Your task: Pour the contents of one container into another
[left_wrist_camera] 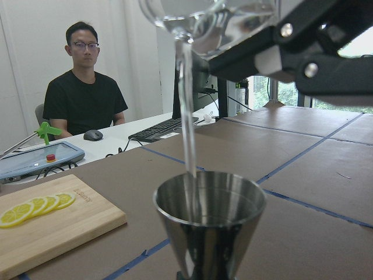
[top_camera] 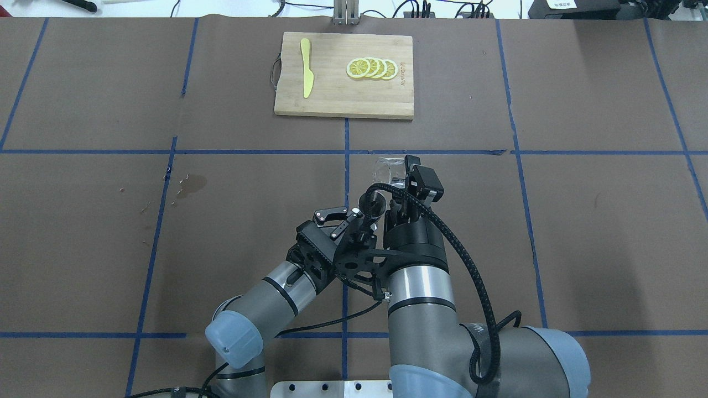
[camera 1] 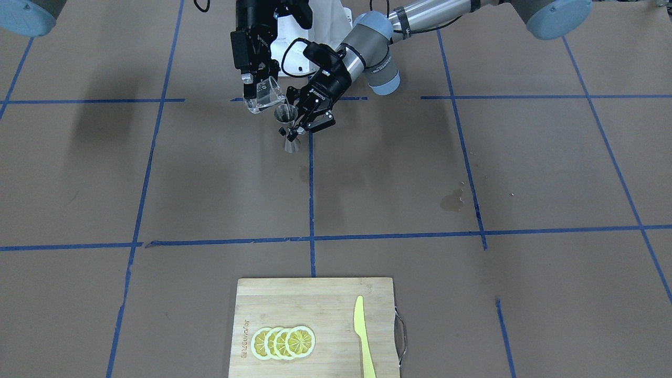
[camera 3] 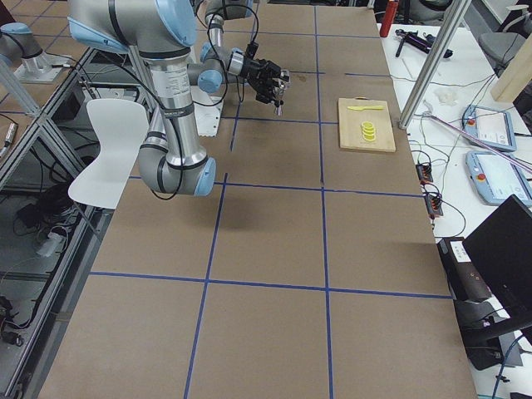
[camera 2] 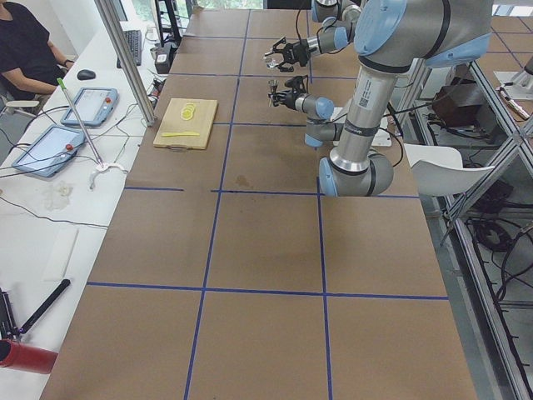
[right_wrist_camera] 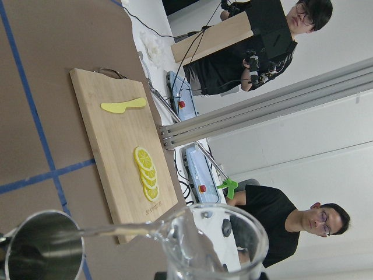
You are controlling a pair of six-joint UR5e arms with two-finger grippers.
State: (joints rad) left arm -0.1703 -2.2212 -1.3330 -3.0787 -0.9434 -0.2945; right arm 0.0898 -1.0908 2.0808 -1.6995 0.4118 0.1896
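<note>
Upper centre of the front-facing frame: the right end effector (camera 1: 258, 84) grips the tilted glass measuring cup (camera 1: 264, 96), from which a thin clear stream (left_wrist_camera: 187, 111) falls into the steel jigger (camera 1: 288, 127). The left end effector (camera 1: 307, 122) clamps the jigger's narrow waist, upright above the bench (camera 1: 472, 168).

Clear glass cup (camera 1: 264, 94), silver steel jigger (camera 1: 287, 127), brown table (camera 1: 472, 173) with blue gridlines.

Front and overhead cams face each other across table; board (camera 1: 315, 325) at 6 versus 12 o'clock.
</note>
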